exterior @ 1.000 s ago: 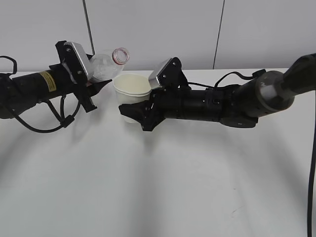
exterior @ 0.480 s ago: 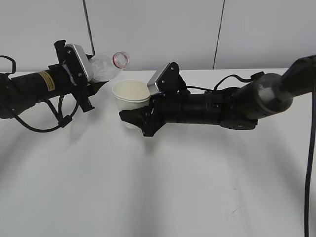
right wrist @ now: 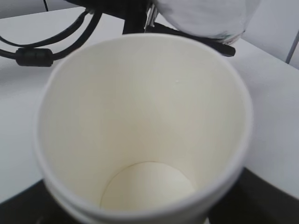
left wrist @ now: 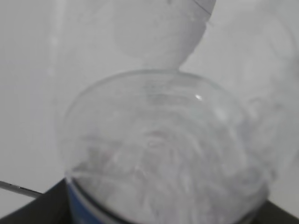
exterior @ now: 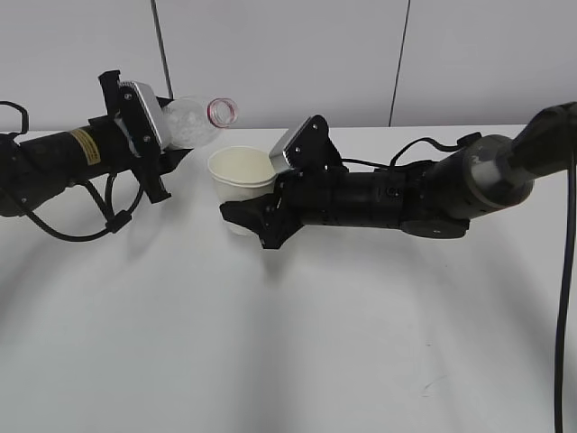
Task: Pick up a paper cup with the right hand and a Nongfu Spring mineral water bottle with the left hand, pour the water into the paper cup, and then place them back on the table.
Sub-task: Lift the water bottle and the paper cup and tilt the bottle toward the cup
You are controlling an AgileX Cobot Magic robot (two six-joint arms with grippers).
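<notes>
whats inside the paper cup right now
Inside the paper cup, the right wrist view shows bare cream walls and a pale round bottom, with no visible water. The near rim hides the bottom's front edge.

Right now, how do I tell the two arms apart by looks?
Both are black with a silver-grey wrist plate and black tool. The left hand carries a yellow sticker and a looping black cable. The right hand is thicker, with a grey joint section and a black cable hanging at the right edge.

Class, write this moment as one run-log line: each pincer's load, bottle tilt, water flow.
left pincer: holds bottle | right pincer: holds paper cup | bottle tilt: mouth up-right, left of cup | flow: none visible
</notes>
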